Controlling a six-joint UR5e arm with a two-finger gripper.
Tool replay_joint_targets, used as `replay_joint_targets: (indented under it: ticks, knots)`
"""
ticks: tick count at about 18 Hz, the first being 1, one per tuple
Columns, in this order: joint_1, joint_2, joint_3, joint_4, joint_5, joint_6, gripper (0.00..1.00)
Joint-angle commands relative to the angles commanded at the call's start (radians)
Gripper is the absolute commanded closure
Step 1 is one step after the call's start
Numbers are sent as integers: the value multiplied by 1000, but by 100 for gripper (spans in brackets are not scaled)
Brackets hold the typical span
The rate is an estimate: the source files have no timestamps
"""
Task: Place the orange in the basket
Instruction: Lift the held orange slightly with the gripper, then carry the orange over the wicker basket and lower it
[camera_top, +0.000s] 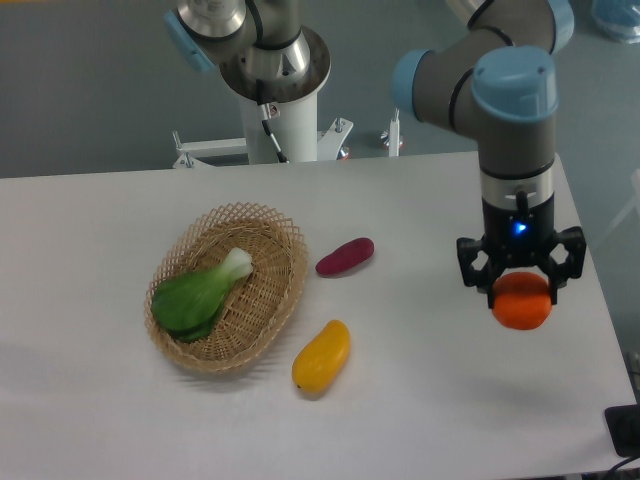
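The orange (521, 307) is a small round bright-orange fruit at the right side of the table. My gripper (520, 286) is straight over it, its black fingers closed around the fruit's top half. The orange is lifted well off the table. The basket (266, 304) is an oval tan wicker basket at the left centre of the table, far to the left of the gripper.
A green leafy vegetable (198, 293) lies inside the basket. A purple sweet potato (345, 256) lies just right of the basket. A yellow-orange mango-like fruit (321, 356) lies in front of it. The table's right edge (608, 330) is close to the gripper.
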Motion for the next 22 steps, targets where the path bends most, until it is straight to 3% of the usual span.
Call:
replay_joint_targets:
  ticks: [5, 12, 15, 22]
  knots:
    - [-113, 28, -34, -3, 5, -178, 34]
    - [-316, 95, -242, -2, 5, -192, 34]
    - [-380, 95, -285, -2, 3, -233, 34]
    - [-428, 94, -392, -3, -5, -240, 33]
